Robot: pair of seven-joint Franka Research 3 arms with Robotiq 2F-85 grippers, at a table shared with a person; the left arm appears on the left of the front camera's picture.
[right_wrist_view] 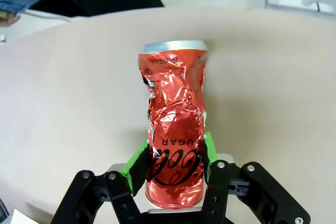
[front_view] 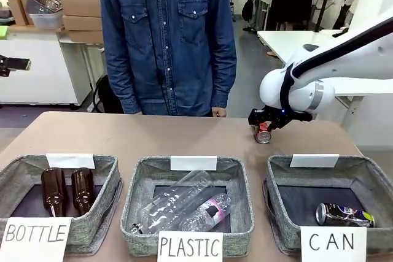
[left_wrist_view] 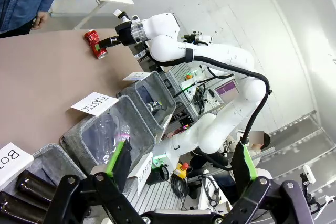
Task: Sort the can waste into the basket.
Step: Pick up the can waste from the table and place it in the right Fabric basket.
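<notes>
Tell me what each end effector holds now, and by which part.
Right end effector grips the red can at one end; left end effector holds nothing.

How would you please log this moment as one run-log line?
right tool: shut on red can, on table | left tool: open, idle | dark can: in CAN basket

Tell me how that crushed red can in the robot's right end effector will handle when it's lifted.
The red can looks crumpled and thin-walled, so it probably weighs little and may buckle further under the pads. Its creased, shiny skin could slip or twist. The right end effector grips it near one end, so it might pivot.
</notes>
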